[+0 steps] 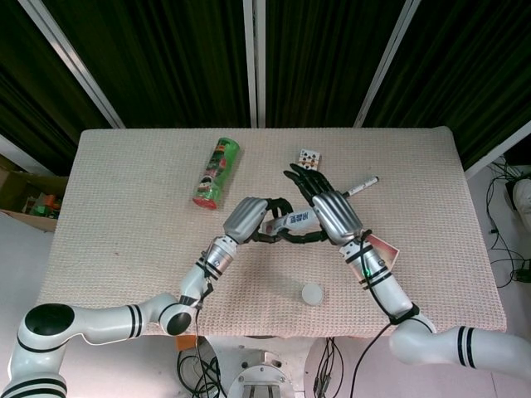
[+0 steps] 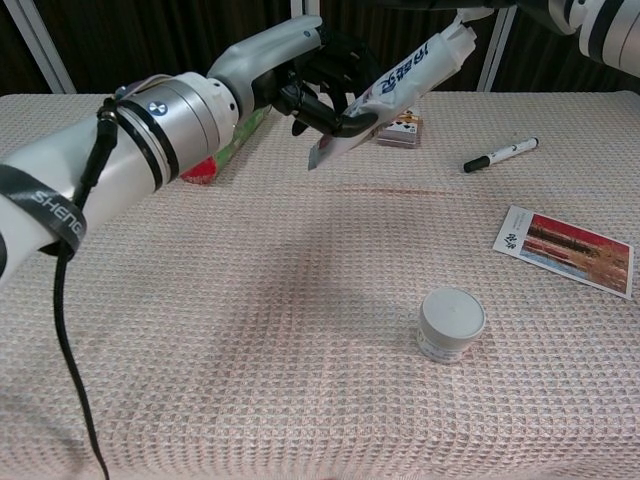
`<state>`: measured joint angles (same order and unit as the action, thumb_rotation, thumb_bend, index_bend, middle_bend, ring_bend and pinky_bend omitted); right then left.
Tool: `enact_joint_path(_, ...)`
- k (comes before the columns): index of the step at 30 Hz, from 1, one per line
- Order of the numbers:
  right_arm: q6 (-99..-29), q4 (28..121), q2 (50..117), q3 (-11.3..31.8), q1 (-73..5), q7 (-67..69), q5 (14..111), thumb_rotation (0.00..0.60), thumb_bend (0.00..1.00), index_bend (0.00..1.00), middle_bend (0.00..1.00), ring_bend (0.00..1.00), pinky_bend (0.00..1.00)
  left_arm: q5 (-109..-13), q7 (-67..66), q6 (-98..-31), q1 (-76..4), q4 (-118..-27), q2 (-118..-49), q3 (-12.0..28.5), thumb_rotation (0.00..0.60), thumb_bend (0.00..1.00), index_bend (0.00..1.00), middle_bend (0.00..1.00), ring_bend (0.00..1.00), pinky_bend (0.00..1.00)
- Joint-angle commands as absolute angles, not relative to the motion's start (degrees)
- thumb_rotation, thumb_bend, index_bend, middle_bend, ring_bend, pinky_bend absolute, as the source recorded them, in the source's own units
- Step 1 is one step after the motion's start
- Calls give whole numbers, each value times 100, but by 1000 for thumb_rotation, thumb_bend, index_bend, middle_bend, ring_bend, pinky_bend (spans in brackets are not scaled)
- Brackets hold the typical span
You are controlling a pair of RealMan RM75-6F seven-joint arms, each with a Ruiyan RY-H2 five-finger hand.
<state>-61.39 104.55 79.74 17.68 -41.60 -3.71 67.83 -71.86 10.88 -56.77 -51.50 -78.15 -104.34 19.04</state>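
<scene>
Chest view: left hand point(image 2: 320, 85) grips tube point(image 2: 400, 82); right hand point(image 1: 332, 213) above

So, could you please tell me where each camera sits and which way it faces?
Head view: high above, facing down at the whole table; both arms, left hand and right hand show.
Chest view: low at the near edge, facing across; left hand holding the tube.
Shared: tube, marker, white jar.

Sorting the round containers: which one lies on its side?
The green can, lying on its side behind the left hand; the small white jar stands upright.
</scene>
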Motion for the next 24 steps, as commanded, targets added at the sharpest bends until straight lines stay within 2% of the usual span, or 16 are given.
enact_joint_path(1,-6116,10392,7989,1762,-4147,-252,6780,220,0,0,0,0,0,-7216,1185,-5717,-5139,-7799,-10471,1916,600,402,780,825,748,778)
enact_joint_path(24,-6120,10045,8309,1794,-4125,1000,7226,220,0,0,0,0,0,-7367,1514,-5881,-5159,-7792,-10551,1993,600,403,780,826,748,778)
